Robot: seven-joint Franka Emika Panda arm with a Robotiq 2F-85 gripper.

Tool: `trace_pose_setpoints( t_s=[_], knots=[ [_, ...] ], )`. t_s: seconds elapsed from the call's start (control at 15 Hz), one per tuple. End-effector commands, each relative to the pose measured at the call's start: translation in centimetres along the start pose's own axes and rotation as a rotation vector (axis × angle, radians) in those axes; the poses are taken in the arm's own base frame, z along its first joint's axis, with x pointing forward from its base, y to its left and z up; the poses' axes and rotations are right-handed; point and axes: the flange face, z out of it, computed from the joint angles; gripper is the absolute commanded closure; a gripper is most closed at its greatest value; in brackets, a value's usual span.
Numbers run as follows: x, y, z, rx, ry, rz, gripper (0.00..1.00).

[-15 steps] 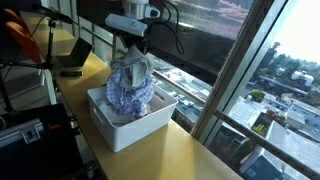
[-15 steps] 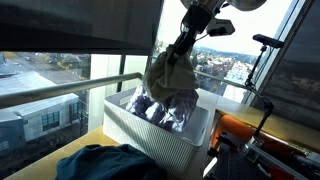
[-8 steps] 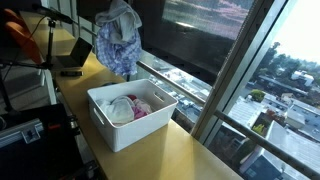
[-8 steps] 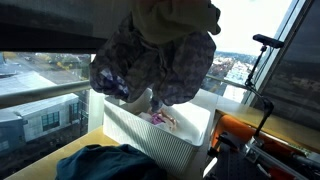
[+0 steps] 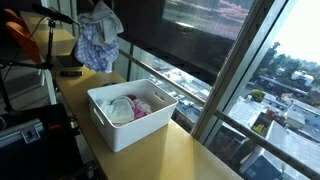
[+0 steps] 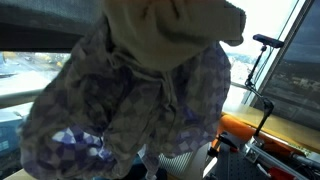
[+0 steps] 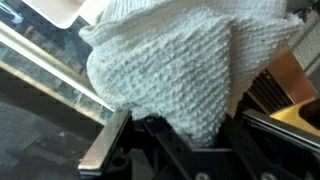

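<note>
- Tool point(image 7: 185, 135) clenched on a bundle point(image 5: 98, 40): pale knit point(image 7: 170, 60) sits in the jaws, with a plaid shirt point(image 6: 120, 110) draped round it.
- Bundle hangs high over the far end of the bench point(image 5: 190, 150), well apart from the bin point(image 5: 112, 132). Other clothes point(image 5: 128, 108) lie in the bin.
- Risk: the shirt may be draped rather than pinched, so a swing could shed it.
- Risk: the low hem hangs near a dark device point(image 5: 70, 62) on the bench and could snag or drag it.
- Risk: the bundle fills an exterior view, so it is likely close to that camera and could knock it.
- Risk: knit fills the middle of the wrist view, so only the surroundings at its edges show and any lowering would be partly blind.
</note>
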Motion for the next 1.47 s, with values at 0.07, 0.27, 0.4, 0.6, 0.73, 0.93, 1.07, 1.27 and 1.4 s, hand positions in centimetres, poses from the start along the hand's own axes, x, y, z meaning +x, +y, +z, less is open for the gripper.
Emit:
trace_pose_setpoints(
  t_s=[0.07,0.27,0.4,0.6,0.73,0.93,1.07,1.27,1.4],
  knots=[
    [-2.6,1.2,8.4,0.063,-0.077,0.033,0.96],
    [-3.7,0.4,13.3,0.098,-0.129,0.042,0.96],
    [-4.0,-0.9,16.0,0.122,-0.162,0.032,0.96],
    [-3.2,-4.2,19.3,0.153,-0.196,-0.007,0.96],
    [-2.4,-6.9,21.1,0.172,-0.211,-0.043,0.96],
    [-1.2,-10.0,22.7,0.183,-0.233,-0.095,0.96],
    [-0.5,-10.5,23.5,0.171,-0.247,-0.122,0.96],
    [0.9,-8.5,23.1,0.144,-0.242,-0.129,0.96],
    [2.2,-6.5,22.3,0.130,-0.219,-0.117,0.96]
  ],
)
